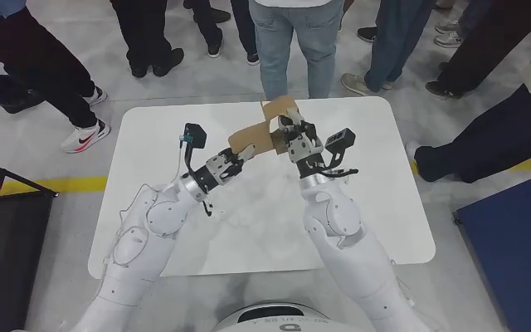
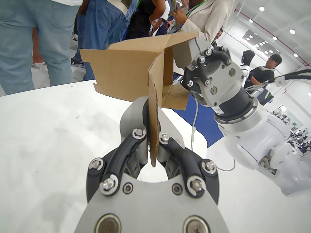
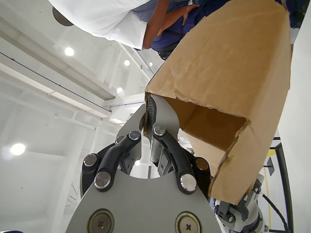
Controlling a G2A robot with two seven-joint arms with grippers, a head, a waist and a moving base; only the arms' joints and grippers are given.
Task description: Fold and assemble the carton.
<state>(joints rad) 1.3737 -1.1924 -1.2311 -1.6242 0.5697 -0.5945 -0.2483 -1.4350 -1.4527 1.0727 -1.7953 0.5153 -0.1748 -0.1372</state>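
A brown cardboard carton (image 1: 264, 129), partly folded with its panels at angles, hangs above the far middle of the white table (image 1: 166, 158). My left gripper (image 2: 152, 132) is shut on the edge of one carton (image 2: 126, 71) flap, which stands upright between its fingers. My right gripper (image 3: 148, 117) is shut on a torn corner of the carton (image 3: 230, 78), whose open inside faces its camera. In the top view the left gripper (image 1: 236, 158) holds the carton's near left side and the right gripper (image 1: 290, 133) its right side, both lifted off the table.
Several people stand close along the table's far edge (image 1: 249, 106). A blue mat (image 1: 498, 241) lies on the floor to the right and a dark case (image 1: 21, 249) to the left. Bare tabletop spreads on both sides of the arms.
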